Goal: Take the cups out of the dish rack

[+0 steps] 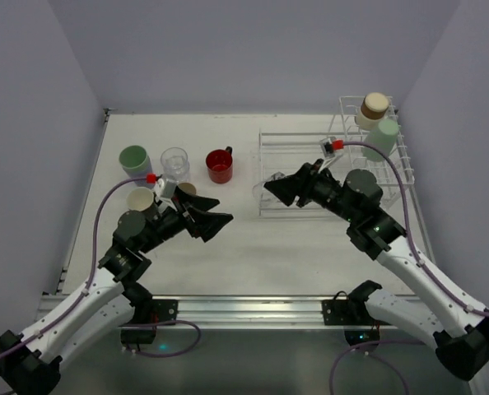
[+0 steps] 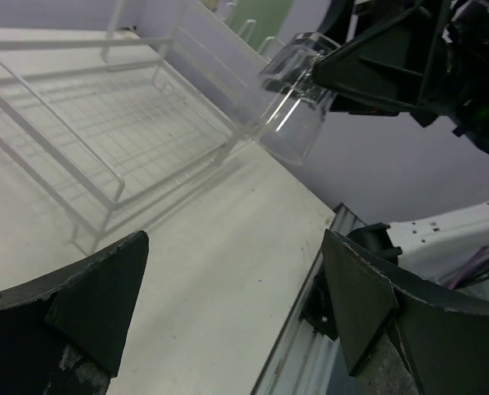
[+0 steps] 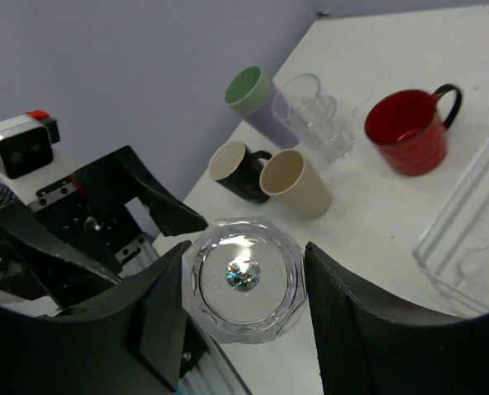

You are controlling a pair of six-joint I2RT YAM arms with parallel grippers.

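My right gripper (image 3: 244,284) is shut on a clear glass (image 3: 243,278), bottom toward the camera, and holds it tilted in the air off the front-left corner of the white dish rack (image 1: 335,169). In the left wrist view that glass (image 2: 298,111) hangs up ahead beside the rack (image 2: 104,140). My left gripper (image 2: 236,284) faces it, open and empty, high over the table (image 1: 212,219). Two cups rest in the rack's upright part, a tan-brown one (image 1: 374,108) and a pale green one (image 1: 383,137).
On the table's left stand a lavender tumbler with green inside (image 1: 135,160), another clear glass (image 1: 175,163), a red mug (image 1: 221,165), a black-handled mug (image 1: 142,199) and a tan cup (image 1: 187,190). The table's metal front rail (image 2: 310,346) runs along its near edge.
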